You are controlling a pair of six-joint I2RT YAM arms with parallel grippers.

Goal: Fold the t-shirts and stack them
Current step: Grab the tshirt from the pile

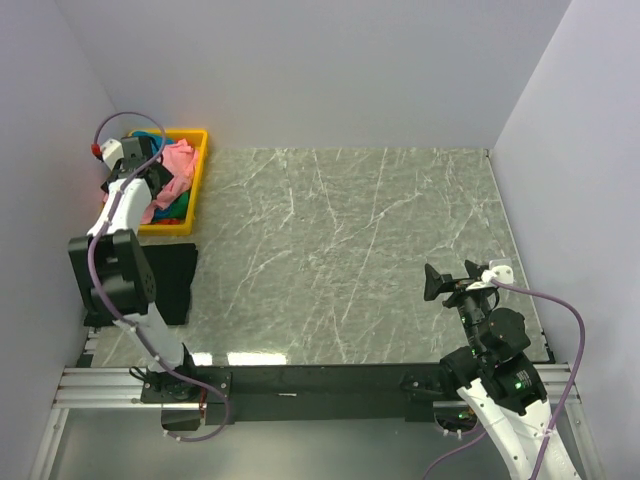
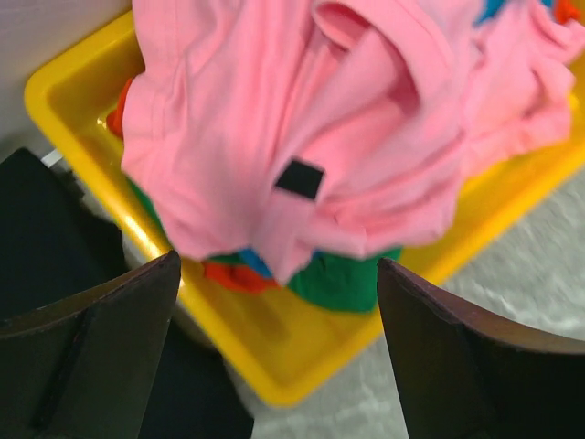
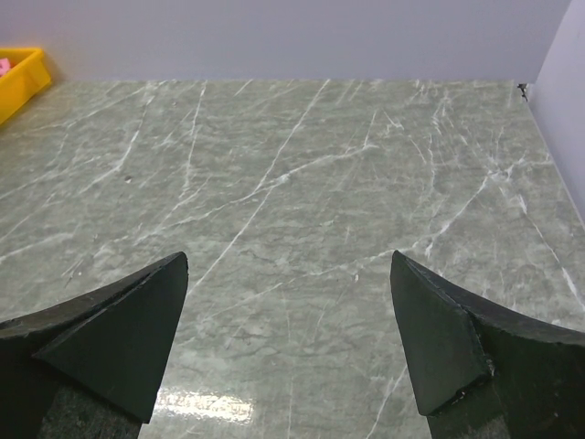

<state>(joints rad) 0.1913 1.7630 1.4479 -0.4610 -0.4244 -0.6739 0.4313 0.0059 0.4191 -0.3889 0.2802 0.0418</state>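
**A:** Left gripper (image 2: pixel 276 265) hangs over the yellow tray (image 2: pixel 302 357) in the far left corner, fingers spread wide, nothing between them.

**B:** And the clothes?

**A:** Mostly heaped in that tray. The pink shirt (image 2: pixel 302 119) is on top, with the green shirt (image 2: pixel 343 279), orange-red shirt (image 2: pixel 233 276) and a sliver of the blue shirt (image 2: pixel 254 261) peeking out underneath.

**B:** Right gripper (image 3: pixel 288 261)?

**A:** Fingers parted too, holding nothing, above the marble table (image 3: pixel 292 165), well apart from the tray.

No readable text, number or brand in any of my views. Closest thing: small black square patch (image 2: pixel 300 178) on the salmon pink cloth t-shirt (image 2: pixel 228 119), looks blank.
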